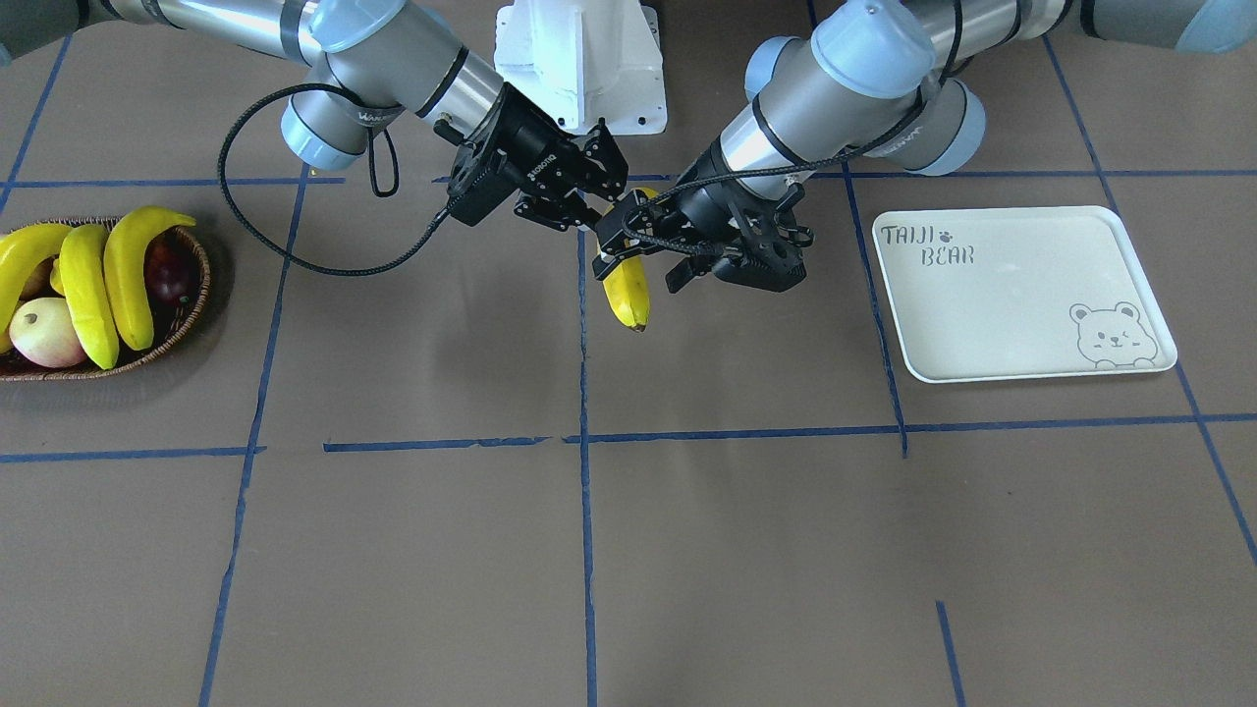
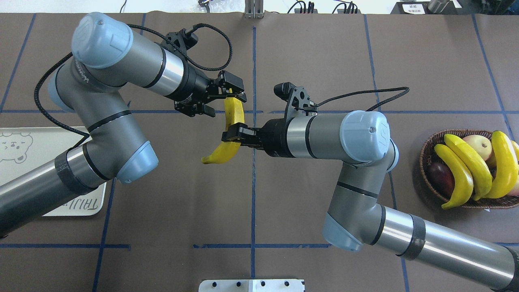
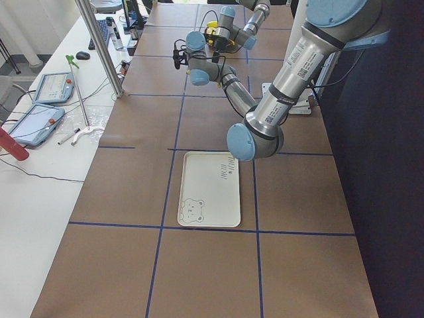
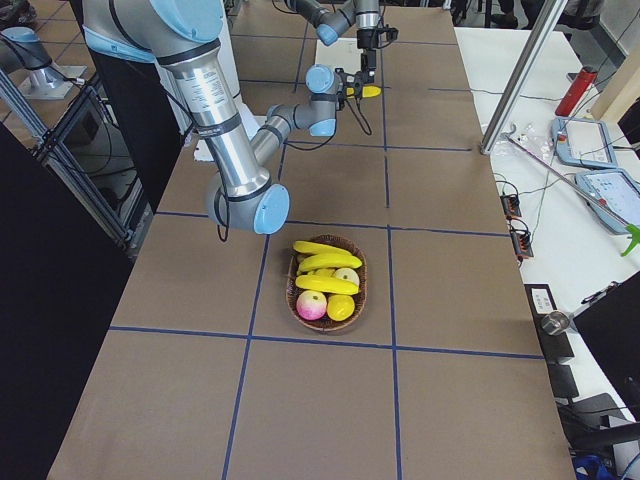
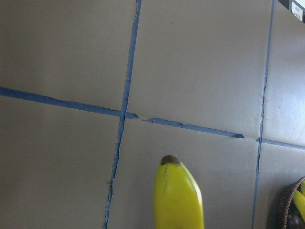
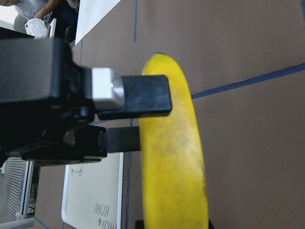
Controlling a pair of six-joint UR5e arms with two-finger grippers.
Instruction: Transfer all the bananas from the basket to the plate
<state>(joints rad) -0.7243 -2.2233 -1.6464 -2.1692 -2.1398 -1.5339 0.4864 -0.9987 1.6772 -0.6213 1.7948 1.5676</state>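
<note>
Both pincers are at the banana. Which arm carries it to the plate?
Left. The left pincer is open at the banana, and the plate sits on that arm's side. The right pincer would have to reach across.

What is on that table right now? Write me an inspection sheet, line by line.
Surface: brown table cover with a blue tape grid.
Job's things: one banana in the air between the arms; three bananas in the basket; plate holds none.
Clutter: pink apple-like fruit and dark red fruit in the basket.
Grippers: left gripper open at the held banana near one end; right gripper shut on its middle.
Cables: black cable loops off the right wrist.
Surroundings: white bench with tablets beside the table; white robot base.
</note>
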